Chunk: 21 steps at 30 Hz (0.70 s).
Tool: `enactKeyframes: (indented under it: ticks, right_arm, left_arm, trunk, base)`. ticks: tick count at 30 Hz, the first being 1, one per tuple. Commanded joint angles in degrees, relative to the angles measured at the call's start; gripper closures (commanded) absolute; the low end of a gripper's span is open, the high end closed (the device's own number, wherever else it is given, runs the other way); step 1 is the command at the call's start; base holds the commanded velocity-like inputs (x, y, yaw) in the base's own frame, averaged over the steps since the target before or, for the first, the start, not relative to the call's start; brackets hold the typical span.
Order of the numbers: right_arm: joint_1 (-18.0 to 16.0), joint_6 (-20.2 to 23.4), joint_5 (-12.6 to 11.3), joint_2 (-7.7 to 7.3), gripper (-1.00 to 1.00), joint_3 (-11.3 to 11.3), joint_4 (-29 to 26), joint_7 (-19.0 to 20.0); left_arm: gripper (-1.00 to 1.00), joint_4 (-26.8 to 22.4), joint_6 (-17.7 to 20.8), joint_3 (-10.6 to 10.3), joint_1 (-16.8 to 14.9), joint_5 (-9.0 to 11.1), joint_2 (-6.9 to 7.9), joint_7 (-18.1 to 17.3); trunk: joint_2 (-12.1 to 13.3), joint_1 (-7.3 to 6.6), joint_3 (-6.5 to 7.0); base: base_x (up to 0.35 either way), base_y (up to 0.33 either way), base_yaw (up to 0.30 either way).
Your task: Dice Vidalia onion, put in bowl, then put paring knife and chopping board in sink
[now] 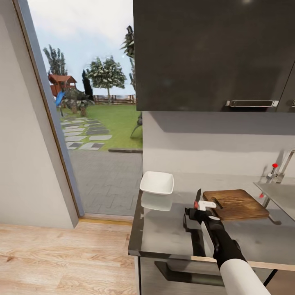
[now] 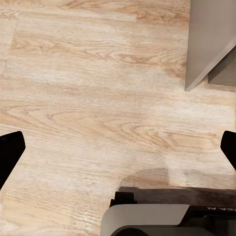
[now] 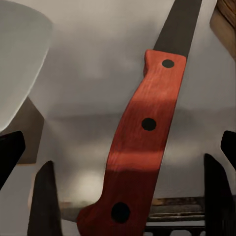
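Note:
The paring knife [image 1: 198,198] lies on the countertop [image 1: 164,233] just left of the chopping board [image 1: 235,203]. Its red handle [image 3: 142,142] and dark blade show close up in the right wrist view. My right gripper [image 1: 200,209] hovers over the handle, open, its fingers [image 3: 46,196] well apart on either side and not touching it. The white bowl [image 1: 157,182] stands near the counter's left end. The steel sink [image 1: 278,194] and its tap [image 1: 279,169] are at the far right. The Vidalia onion is out of view. My left gripper [image 2: 118,147] is open above the wood floor.
An open doorway [image 1: 94,123] to a garden lies left of the counter's end. Dark upper cabinets [image 1: 213,53] hang over the worktop, and a drawer [image 1: 184,272] sits below its front edge. The robot's base [image 2: 157,216] shows under the left hand.

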Motion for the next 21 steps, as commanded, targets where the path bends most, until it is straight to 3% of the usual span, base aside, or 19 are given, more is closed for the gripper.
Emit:
enactKeyframes:
  ticks: [1, 21]
  right_arm:
    - [0.0, 0.3, 0.5, 0.07, -1.00, -0.2, 0.0, 0.1]
    - [0.0, 0.2, 0.5, 0.06, -1.00, -0.2, 0.2, 0.1]
  left_arm:
    - [-1.00, -0.1, -0.1, 0.0, 0.0, 0.1, 0.00, 0.0]
    - [-1.00, -0.1, -0.1, 0.0, 0.0, 0.1, 0.00, 0.0]
  trunk:
    - [-0.1, 0.01, -0.07]
    - [-0.1, 0.01, -0.07]
  base:
    - [0.000, 0.000, 0.000]
    - [0.000, 0.000, 0.000]
